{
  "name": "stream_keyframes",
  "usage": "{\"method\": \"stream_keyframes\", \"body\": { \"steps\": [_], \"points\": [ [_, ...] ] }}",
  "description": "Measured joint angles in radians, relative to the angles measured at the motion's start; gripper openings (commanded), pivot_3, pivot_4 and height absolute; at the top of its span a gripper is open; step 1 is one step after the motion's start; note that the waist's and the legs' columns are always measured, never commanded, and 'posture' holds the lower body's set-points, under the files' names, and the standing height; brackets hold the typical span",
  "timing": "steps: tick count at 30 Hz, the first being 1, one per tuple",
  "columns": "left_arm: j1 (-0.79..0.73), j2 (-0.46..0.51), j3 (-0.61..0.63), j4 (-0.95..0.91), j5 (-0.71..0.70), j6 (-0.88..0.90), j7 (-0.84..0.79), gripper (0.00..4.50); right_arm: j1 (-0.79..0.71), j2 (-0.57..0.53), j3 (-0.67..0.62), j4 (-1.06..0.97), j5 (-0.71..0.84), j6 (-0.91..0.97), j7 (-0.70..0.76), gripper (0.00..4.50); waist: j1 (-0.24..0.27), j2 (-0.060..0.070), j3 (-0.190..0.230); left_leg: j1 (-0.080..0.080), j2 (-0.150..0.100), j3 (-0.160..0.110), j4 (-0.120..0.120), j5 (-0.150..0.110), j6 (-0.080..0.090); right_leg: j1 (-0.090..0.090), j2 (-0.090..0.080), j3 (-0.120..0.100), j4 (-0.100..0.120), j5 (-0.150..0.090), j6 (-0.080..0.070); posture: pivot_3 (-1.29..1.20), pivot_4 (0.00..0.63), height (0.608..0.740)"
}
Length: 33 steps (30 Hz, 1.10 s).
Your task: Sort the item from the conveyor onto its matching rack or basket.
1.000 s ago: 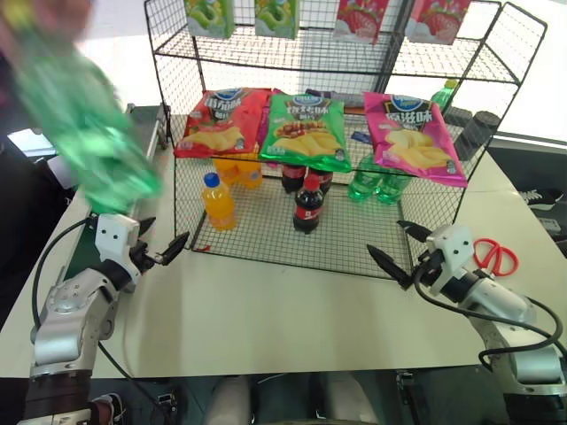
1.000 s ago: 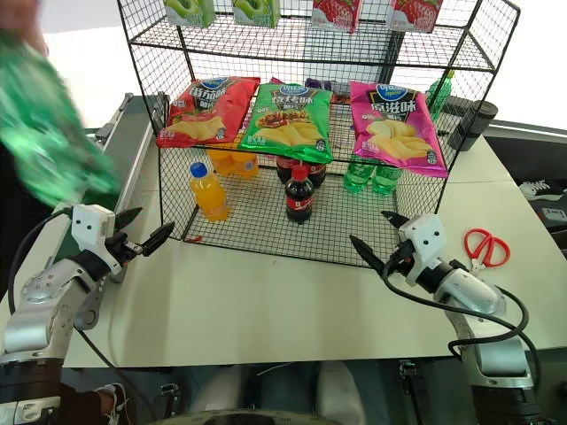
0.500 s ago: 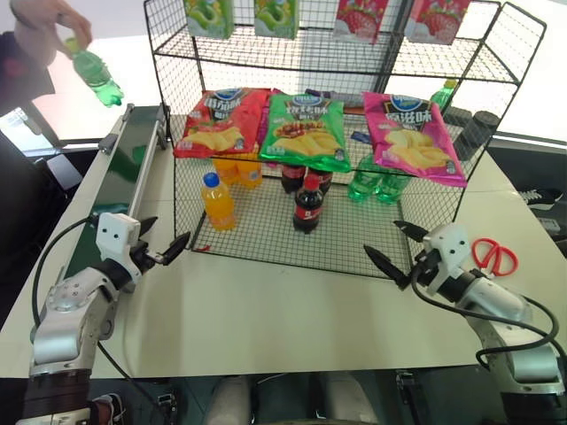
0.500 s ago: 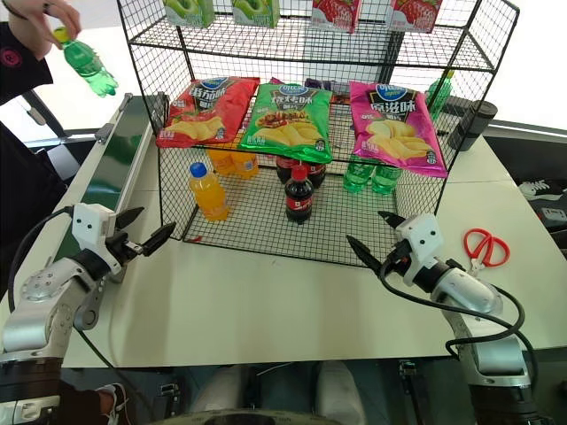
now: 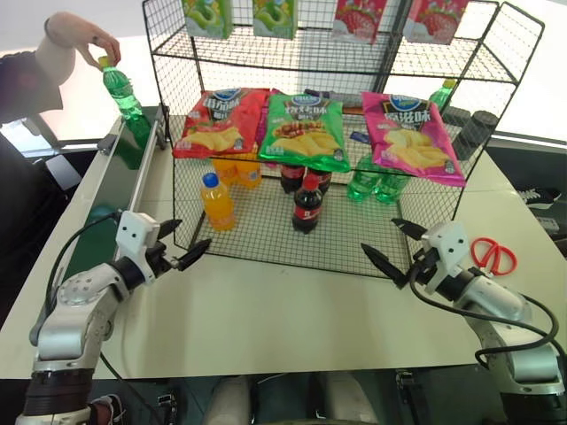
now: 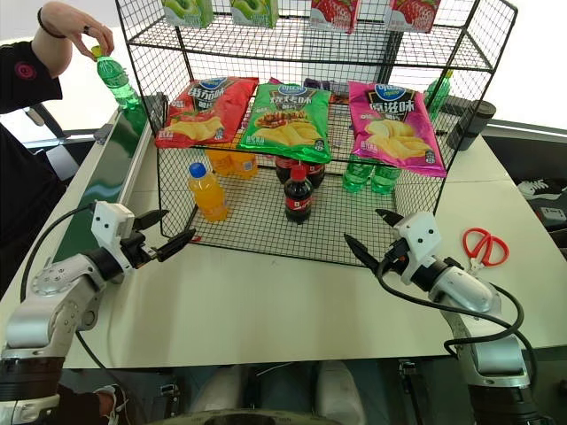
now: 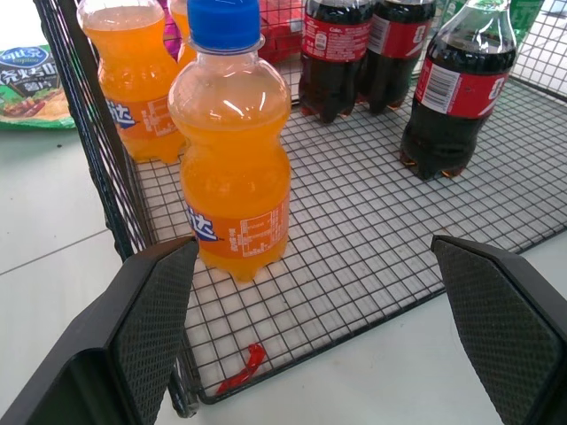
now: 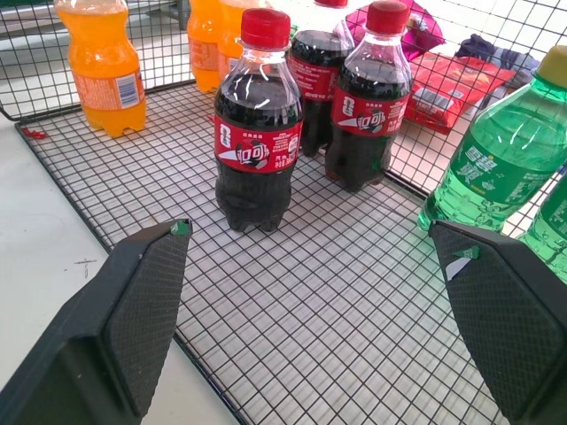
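Green translucent bottle in a person's hand; both ribbed black tools spread, left, right.

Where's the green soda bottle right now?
The green soda bottle stands upright at the conveyor's far end, left of the wire rack, a person's hand on its cap.

The bottle, translucent green with a yellow cap, stands upright at the far end of the belt, a person's hand pinching its cap. The dark green belt runs along the left side of the rack, a tall black wire-mesh shelf with chip bags lying across its middle shelf.
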<state>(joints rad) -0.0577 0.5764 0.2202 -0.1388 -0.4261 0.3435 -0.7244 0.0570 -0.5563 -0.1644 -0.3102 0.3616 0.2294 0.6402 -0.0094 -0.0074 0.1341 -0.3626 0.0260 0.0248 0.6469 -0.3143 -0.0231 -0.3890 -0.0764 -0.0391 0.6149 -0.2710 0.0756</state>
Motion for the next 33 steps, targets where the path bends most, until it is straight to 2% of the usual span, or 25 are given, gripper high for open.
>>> {"method": "stream_keyframes", "body": {
  "steps": [5,10,16,20,24,33],
  "points": [
    [-0.002,-0.022,0.079,0.012,-0.033,0.001,0.063,4.50,-0.003,0.008,0.006,0.000,0.003,0.001,0.003,4.46,-0.001,0.000,0.000,0.000,0.000,0.000,0.000,0.000,0.000,0.000,0.000,0.000,0.000,0.000,0.000,0.00,0.150,0.740],
    [-0.040,-0.092,0.225,0.102,-0.017,-0.049,0.265,4.50,-0.046,0.031,0.061,0.002,0.004,0.001,0.019,4.46,-0.001,-0.001,0.000,0.001,0.001,0.000,0.001,0.000,0.000,0.000,0.002,0.000,0.001,0.000,0.001,0.00,0.150,0.740],
    [-0.042,-0.162,0.308,0.176,0.025,-0.116,0.457,4.50,-0.096,0.078,0.144,0.002,0.004,0.004,0.037,4.46,0.001,-0.004,-0.001,0.001,0.001,0.000,0.001,0.000,0.000,0.000,0.003,0.000,0.001,0.001,0.001,0.00,0.150,0.740],
    [-0.065,-0.199,0.307,0.256,0.121,-0.207,0.594,4.50,-0.121,0.134,0.249,-0.022,0.002,0.015,0.041,4.46,0.002,-0.005,-0.001,0.001,0.001,0.000,0.001,0.000,0.000,0.000,0.003,0.000,0.002,0.001,0.001,0.00,0.150,0.740],
    [-0.089,-0.224,0.307,0.303,0.166,-0.267,0.679,4.50,-0.116,0.146,0.311,-0.070,-0.005,0.028,0.040,4.46,0.003,-0.007,-0.002,0.001,0.001,0.000,0.001,0.000,0.000,0.000,0.002,0.000,0.002,0.001,0.001,0.00,0.150,0.740],
    [-0.123,-0.229,0.280,0.368,0.178,-0.326,0.690,4.50,-0.091,0.163,0.359,-0.116,-0.006,0.052,0.017,4.46,0.001,-0.008,-0.003,0.001,0.001,0.000,0.001,0.000,0.000,0.000,0.001,0.000,0.002,0.001,0.001,0.00,0.150,0.740]
  ]
}}
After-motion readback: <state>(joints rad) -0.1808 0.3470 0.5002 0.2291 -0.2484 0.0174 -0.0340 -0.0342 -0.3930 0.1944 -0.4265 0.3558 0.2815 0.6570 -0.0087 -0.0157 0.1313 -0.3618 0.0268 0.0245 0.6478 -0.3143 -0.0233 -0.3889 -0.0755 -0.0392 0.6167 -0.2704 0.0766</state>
